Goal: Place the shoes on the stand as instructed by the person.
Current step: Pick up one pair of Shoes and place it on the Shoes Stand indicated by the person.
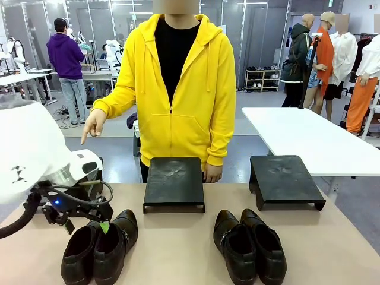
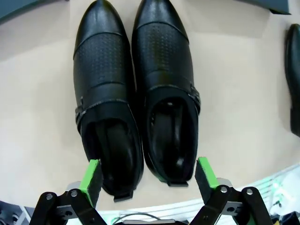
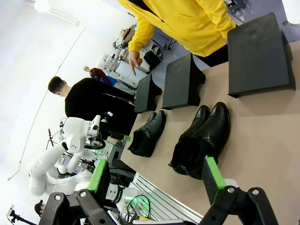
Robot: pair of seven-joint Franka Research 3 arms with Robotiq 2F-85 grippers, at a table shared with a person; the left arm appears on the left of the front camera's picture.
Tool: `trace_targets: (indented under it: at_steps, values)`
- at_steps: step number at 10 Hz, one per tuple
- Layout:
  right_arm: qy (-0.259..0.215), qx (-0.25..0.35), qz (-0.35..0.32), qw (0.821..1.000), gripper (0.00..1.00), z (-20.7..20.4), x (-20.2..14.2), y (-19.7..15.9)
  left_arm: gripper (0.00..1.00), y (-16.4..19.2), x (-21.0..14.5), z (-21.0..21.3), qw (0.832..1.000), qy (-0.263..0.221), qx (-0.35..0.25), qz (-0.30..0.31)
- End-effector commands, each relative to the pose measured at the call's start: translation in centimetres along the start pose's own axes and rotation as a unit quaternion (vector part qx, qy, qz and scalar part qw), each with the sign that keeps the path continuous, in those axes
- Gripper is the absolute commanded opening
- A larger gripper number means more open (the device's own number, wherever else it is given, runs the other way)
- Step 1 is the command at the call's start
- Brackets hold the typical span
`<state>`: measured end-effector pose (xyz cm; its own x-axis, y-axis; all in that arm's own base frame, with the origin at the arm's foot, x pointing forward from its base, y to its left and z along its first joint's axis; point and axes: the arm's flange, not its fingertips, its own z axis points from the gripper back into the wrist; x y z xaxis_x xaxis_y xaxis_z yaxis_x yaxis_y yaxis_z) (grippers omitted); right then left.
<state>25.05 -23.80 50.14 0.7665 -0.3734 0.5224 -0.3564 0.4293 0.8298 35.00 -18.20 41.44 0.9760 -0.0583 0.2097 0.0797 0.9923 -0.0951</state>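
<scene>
Two pairs of black shoes lie near the table's front edge: a left pair point(image 1: 100, 249) and a right pair point(image 1: 249, 246). My left gripper point(image 1: 101, 225) hangs open just above the heels of the left pair point(image 2: 136, 103), its green pads point(image 2: 92, 174) straddling both shoes without touching them. My right gripper point(image 3: 154, 174) is open and empty, well back from the right pair point(image 3: 204, 138). Beyond the shoes stand low black stands, a middle one point(image 1: 174, 183) and a right one point(image 1: 285, 180). The person point(image 1: 178, 89) stands behind the table with a hand point(image 1: 92, 126) pointing down at picture left.
The right wrist view shows a third stand point(image 3: 145, 93) at the table's left, under the person's pointing finger point(image 3: 135, 62). A white table point(image 1: 309, 139) stands behind on the right. Bare tabletop lies between the two pairs of shoes.
</scene>
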Motion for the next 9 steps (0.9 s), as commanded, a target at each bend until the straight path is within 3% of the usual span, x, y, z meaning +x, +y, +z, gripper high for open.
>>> trace_targets:
  at_steps: [1, 7, 8, 9]
  values:
    - [-0.002, 0.004, 0.008, 1.0, 1.0, 0.2, 0.1, 0.1, 1.0, 2.2, -4.6, -4.2, 0.999, -0.028, 0.026, 0.022]
    - [-0.002, 0.004, 0.008, 1.0, 1.0, 0.2, 0.1, 0.1, 1.0, 4.0, -6.5, -8.8, 0.996, 0.027, 0.013, 0.086]
    - [-0.002, 0.004, 0.008, 1.0, 1.0, 0.2, 0.1, 0.1, 0.94, 4.2, -6.7, -9.2, 0.995, 0.032, 0.009, 0.091]
    - [-0.002, 0.004, 0.008, 1.0, 1.0, 0.2, 0.1, 0.1, 0.53, 4.3, -6.9, -8.9, 0.996, 0.023, 0.012, 0.087]
